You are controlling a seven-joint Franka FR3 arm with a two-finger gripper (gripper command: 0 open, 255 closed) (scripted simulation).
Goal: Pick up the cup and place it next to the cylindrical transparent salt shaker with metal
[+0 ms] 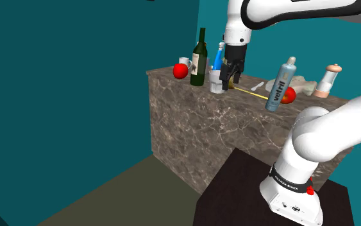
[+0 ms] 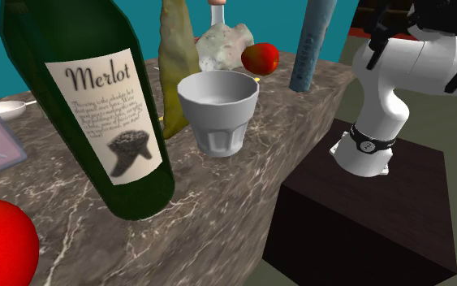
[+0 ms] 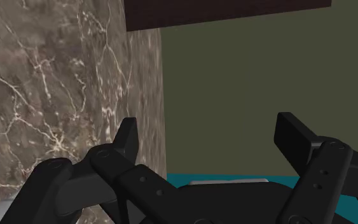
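Shoulder view: black gripper (image 1: 231,77), fingers spread, hangs close by a pale, faceted, tapered cup (image 1: 217,82); cup stands upright on veined marble counter (image 1: 192,122) beside glossy dark-green bottle (image 1: 199,59).

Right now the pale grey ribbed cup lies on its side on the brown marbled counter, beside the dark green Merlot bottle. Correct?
No: the pale grey ribbed cup stands upright, as the second exterior view shows. The rest holds: it is on the brown marbled counter, beside the dark green Merlot bottle.
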